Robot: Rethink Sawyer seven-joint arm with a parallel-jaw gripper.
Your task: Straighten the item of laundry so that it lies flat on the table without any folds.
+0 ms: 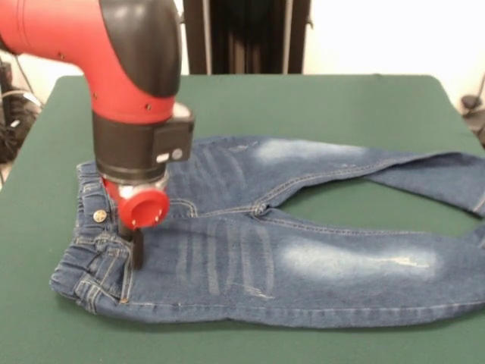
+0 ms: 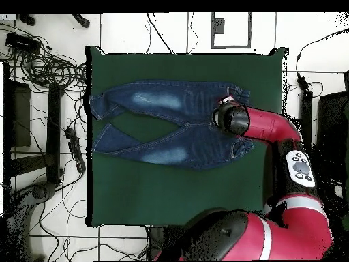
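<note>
The blue denim jeans [image 1: 303, 254] lie spread on the dark green table [image 1: 318, 98], front side up, with the waistband at the left and the two legs parted toward the right. The waistband end is bunched and rumpled. My gripper [image 1: 136, 254] comes straight down from the red and black arm and touches the denim just inside the waistband. I cannot see how it is set. In the overhead view the jeans [image 2: 163, 126] lie across the table's [image 2: 177, 194] upper half, and the arm's wrist [image 2: 230, 117] covers the gripper at their waist end.
The leg ends reach close to the table's right edge [image 1: 477, 197] in the front view. The black pedestal [image 1: 246, 34] stands behind the table. Cables [image 2: 48, 61] and black stands [image 2: 17, 116] lie on the floor beside the table in the overhead view.
</note>
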